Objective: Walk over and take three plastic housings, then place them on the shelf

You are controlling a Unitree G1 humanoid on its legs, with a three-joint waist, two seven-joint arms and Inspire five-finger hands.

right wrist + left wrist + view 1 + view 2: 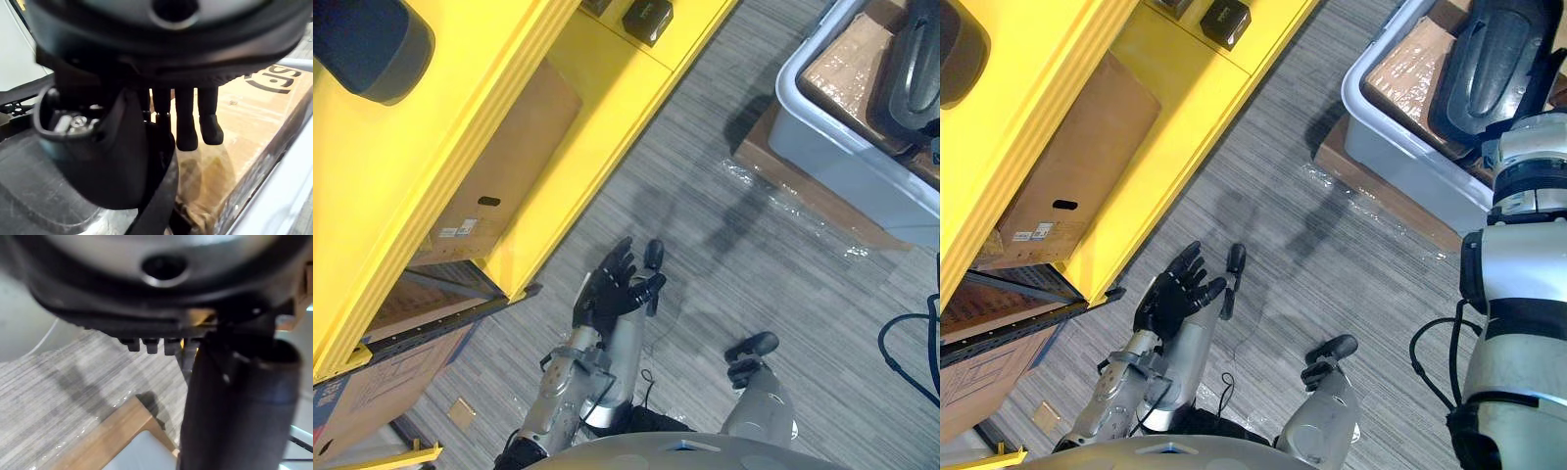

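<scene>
Left eye view and right eye view look down on a grey, finely striped carpet floor [1332, 274] with a tall yellow shelf [607, 108] along one side. Inside the shelf stands a brown cardboard box [499, 166], and a second printed box [382, 382] sits lower, at the shelf's foot. Small black boxes [648, 20] rest on the shelf's far board, and a large dark rounded piece [362, 39] lies on the shelf's upper level.

Across the carpet from the shelf stands a pale grey plastic bin [1400, 147] on a flat brown board [1381, 191], with clear film [783, 211] on the floor beside it. In the bin, on cardboard [1410, 64], lies a black plastic housing [1494, 69].

The left hand [612, 289] hangs over the carpet just off the shelf's foot, its fingers spread and released, holding nothing. The right hand [186, 122] reaches into the bin at the housing; its fingers hang straight over the cardboard, not clenched, and whether the thumb touches the housing cannot be told.
</scene>
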